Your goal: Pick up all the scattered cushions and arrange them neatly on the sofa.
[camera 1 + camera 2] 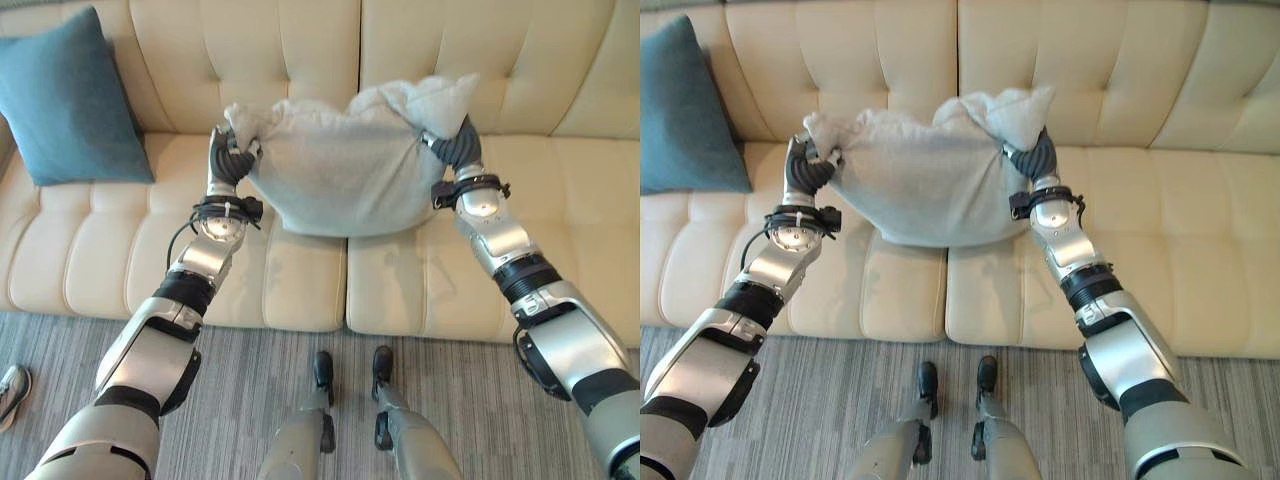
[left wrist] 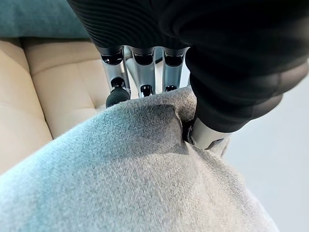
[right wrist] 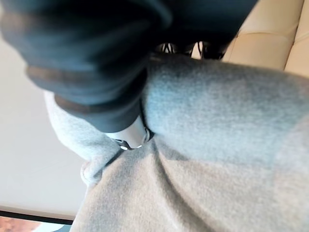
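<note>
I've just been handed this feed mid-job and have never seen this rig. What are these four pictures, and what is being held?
The two wide pictures come from a stereo camera on a humanoid robot's head, looking down over its silver arms. The two close pictures come from cameras on its wrists, looking along each hand.

Ahead is a cream sofa on a grey striped carpet. A teal cushion leans against the backrest at the robot's left.

The left hand and the right hand each clutch one upper corner of a light grey cushion, held over the seat in the middle of the sofa. Each wrist view shows fingers or a thumb pinching its fabric. Whether its lower edge touches the seat is unclear.
</note>
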Motion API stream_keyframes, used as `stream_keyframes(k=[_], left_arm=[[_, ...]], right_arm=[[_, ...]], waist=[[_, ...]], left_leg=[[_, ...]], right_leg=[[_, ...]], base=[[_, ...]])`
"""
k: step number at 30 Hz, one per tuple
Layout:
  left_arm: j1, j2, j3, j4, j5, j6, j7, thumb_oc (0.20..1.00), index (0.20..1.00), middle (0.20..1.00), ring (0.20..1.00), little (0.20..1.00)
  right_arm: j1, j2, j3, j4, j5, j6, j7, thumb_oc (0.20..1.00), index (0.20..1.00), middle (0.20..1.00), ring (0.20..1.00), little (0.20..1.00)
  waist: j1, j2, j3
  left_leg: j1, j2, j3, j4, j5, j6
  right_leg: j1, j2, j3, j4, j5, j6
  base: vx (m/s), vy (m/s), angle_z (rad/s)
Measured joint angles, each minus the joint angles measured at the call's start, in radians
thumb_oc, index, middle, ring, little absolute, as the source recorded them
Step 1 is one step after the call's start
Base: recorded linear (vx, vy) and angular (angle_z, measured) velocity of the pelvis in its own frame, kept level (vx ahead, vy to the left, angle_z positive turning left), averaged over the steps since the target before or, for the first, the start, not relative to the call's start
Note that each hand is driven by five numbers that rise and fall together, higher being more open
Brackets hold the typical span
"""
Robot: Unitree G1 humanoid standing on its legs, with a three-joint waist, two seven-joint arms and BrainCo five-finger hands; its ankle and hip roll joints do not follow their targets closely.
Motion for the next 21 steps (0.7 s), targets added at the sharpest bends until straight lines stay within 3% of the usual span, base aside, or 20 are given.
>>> stream_keyframes(k=[1, 2, 3, 8, 14, 18, 21], left_arm=[[-0.019, 0.0, 0.0, 0.012, 0.0, -0.004, 0.003, 0.2, 0.2, 0.2, 0.2, 0.2], [-0.048, 0.0, -0.001, 0.027, -0.002, -0.007, 0.004, 0.476, 0.476, 0.476, 0.476, 0.476], [-0.062, 0.0, -0.001, 0.039, -0.027, -0.013, 0.005, 1.0, 1.0, 1.0, 1.0, 1.0], [-0.184, 0.03, -0.028, 0.203, -0.067, -0.02, -0.008, 1.0, 1.0, 1.0, 1.0, 1.0], [-0.2, 0.15, -0.018, 0.211, -0.114, -0.019, -0.049, 1.0, 1.0, 1.0, 1.0, 1.0], [-0.123, 0.193, 0.06, 0.113, -0.175, -0.02, -0.063, 1.0, 1.0, 1.0, 1.0, 1.0], [0.109, 0.213, 0.166, -0.164, -0.182, -0.039, -0.065, 1.0, 1.0, 1.0, 1.0, 1.0]], right_arm=[[-0.017, -0.001, 0.001, 0.01, 0.006, -0.001, -0.003, 0.2, 0.2, 0.2, 0.2, 0.2], [-0.042, -0.005, 0.006, 0.019, 0.007, -0.001, -0.009, 0.555, 0.555, 0.555, 0.555, 0.555], [-0.059, -0.01, 0.027, 0.033, 0.009, -0.004, -0.016, 1.0, 1.0, 1.0, 1.0, 1.0], [-0.168, -0.062, 0.087, 0.165, 0.049, -0.014, -0.01, 1.0, 1.0, 1.0, 1.0, 1.0], [-0.245, -0.184, 0.105, 0.169, 0.085, -0.02, 0.0, 1.0, 1.0, 1.0, 1.0, 1.0], [-0.231, -0.25, 0.087, 0.097, 0.092, -0.023, -0.014, 1.0, 1.0, 1.0, 1.0, 1.0], [-0.066, -0.286, -0.055, -0.125, 0.083, -0.032, -0.024, 1.0, 1.0, 1.0, 1.0, 1.0]], waist=[[0.001, -0.001, 0.007], [0.002, 0.0, 0.028], [0.002, 0.0, 0.037], [0.002, -0.001, 0.041], [0.0, -0.002, 0.041], [-0.004, -0.009, 0.044], [-0.007, -0.016, 0.047]], left_leg=[[-0.008, 0.0, 0.0, -0.001, 0.003, -0.001], [-0.011, 0.001, 0.0, -0.001, 0.004, -0.002], [-0.013, 0.001, 0.0, -0.001, 0.004, -0.002], [-0.036, 0.001, -0.006, -0.005, 0.006, -0.006], [-0.034, 0.004, -0.024, -0.016, 0.01, -0.011], [-0.003, 0.004, -0.027, -0.016, 0.01, -0.011], [0.062, 0.004, -0.028, -0.025, 0.01, -0.011]], right_leg=[[-0.009, 0.0, -0.001, -0.001, 0.003, -0.002], [-0.01, 0.001, 0.0, -0.005, 0.006, -0.006], [-0.012, 0.001, 0.0, -0.006, 0.006, -0.006], [-0.024, 0.003, 0.001, -0.026, 0.006, -0.006], [-0.019, 0.006, 0.001, -0.031, 0.007, -0.007], [0.014, 0.006, 0.005, -0.03, 0.007, -0.007], [0.074, 0.006, 0.009, -0.032, 0.007, -0.006]], base=[[-0.01, -0.048, 0.03], [-0.01, -0.065, 0.01], [-0.01, -0.048, 0.0], [0.01, -0.038, 0.03], [0.04, -0.032, 0.05], [0.04, 0.004, 0.05], [0.05, 0.025, 0.01]])
